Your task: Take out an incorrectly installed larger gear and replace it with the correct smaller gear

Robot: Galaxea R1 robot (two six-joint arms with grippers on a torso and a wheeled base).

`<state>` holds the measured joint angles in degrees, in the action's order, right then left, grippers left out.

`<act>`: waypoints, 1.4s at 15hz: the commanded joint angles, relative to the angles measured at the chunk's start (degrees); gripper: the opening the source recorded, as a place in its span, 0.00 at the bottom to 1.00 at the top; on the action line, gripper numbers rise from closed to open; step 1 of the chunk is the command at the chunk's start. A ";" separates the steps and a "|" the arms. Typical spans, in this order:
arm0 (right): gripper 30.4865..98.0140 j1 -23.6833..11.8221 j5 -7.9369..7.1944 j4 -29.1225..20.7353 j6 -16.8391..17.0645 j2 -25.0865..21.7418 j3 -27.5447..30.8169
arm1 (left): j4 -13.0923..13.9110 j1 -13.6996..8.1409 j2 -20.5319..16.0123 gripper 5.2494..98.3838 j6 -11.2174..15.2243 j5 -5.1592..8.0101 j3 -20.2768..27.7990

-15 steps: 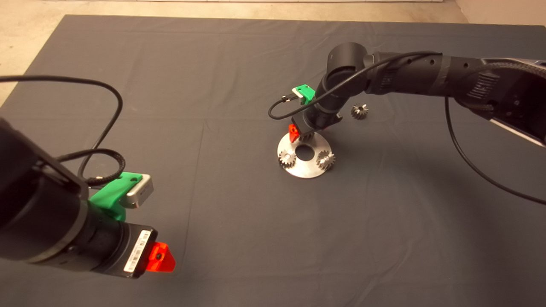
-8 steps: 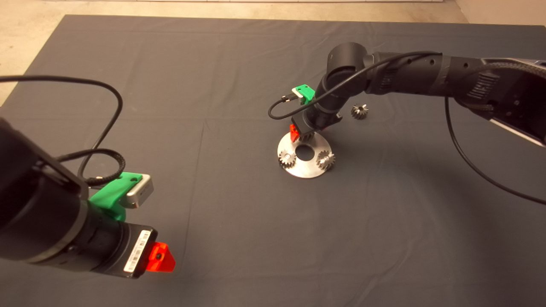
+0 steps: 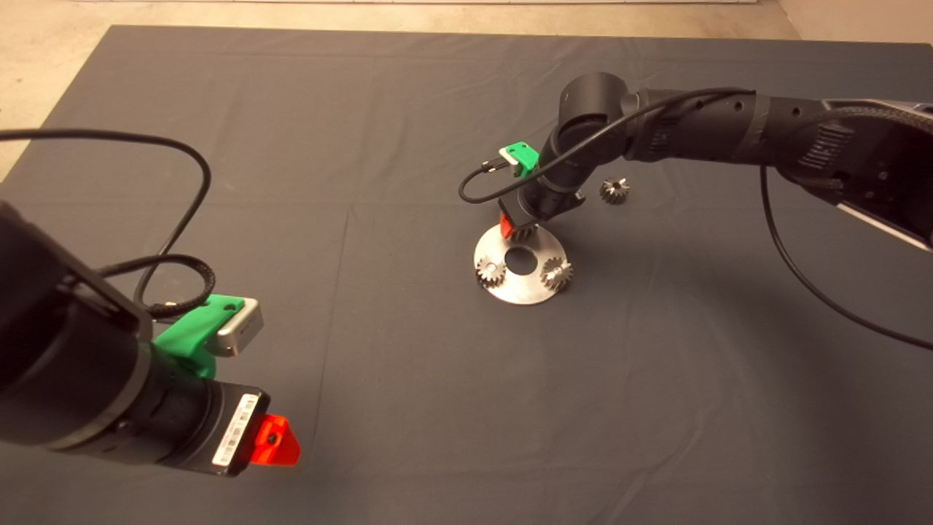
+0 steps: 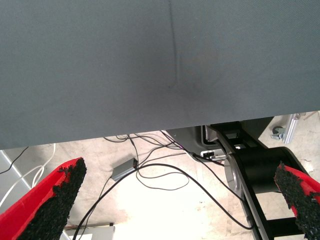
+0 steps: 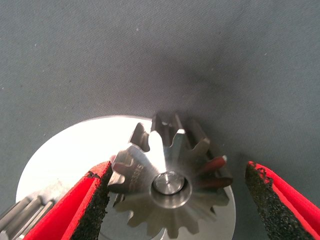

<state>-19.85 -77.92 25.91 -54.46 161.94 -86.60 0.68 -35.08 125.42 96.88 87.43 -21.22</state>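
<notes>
Right hand (image 5: 175,200) open astride larger gear (image 5: 170,177) on silver disc (image 5: 70,150).

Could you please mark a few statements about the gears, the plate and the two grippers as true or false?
1. The right gripper is open around the larger gear. True.
2. The larger gear lies loose on the mat. False: it sits on the round metal plate, on a pin.
3. Two small gears sit on the plate. True.
4. The smaller gear is already on the plate. False: it lies on the mat, beyond the plate.
5. The left gripper holds a gear. False: it is open, holds nothing and waits at the mat's near left.
</notes>
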 commanded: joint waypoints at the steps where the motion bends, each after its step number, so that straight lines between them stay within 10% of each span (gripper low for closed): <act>1: 0.59 -1.51 0.23 2.04 0.14 0.18 0.05 | 0.90 -0.25 0.14 0.99 0.42 0.90 0.94; 6: 0.51 -1.48 2.25 2.40 0.14 0.09 0.02 | 0.81 -0.25 0.14 0.99 0.42 0.90 0.94; 21: 0.31 -1.43 2.25 2.40 0.23 0.12 0.05 | 0.81 -0.25 0.14 0.99 0.42 0.90 0.94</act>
<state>-19.85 -75.85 26.17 -54.46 161.88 -86.65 0.68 -35.08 125.42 96.88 87.43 -21.22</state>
